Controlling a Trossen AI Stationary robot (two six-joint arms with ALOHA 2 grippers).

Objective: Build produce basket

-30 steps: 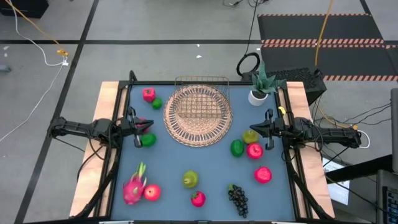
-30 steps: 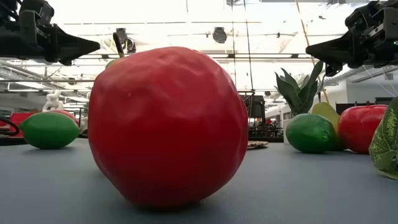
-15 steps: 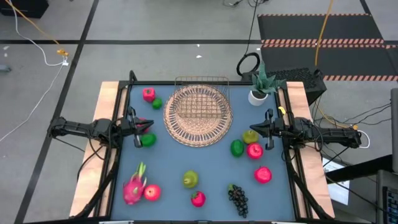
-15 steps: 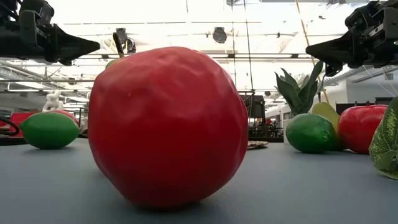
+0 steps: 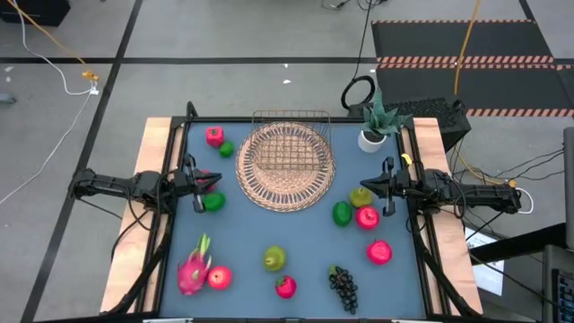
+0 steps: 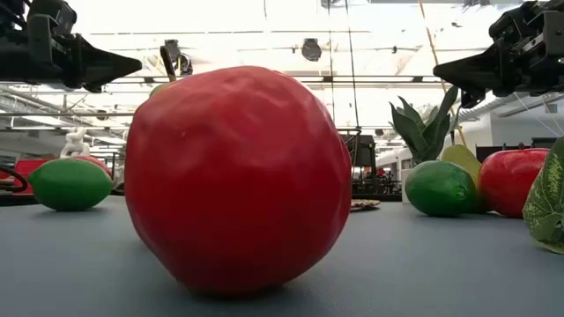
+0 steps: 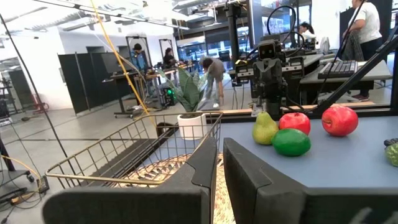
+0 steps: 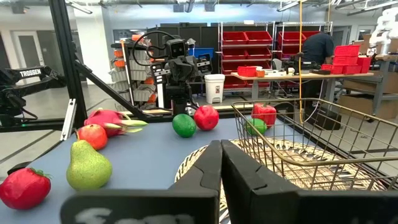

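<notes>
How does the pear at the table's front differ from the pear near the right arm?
The front pear stands alone on open table, apart from other fruit; the right-side pear is crowded against a green lime and a red apple. The front pear lies far from both arms, while the right-side pear sits just below the right gripper. Both are yellow-green, similar in size, and outside the wire basket.

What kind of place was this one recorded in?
Likely a robotics lab or workshop: red parts bins on shelving, workbenches with people standing at them, and cables across a bare floor.
</notes>
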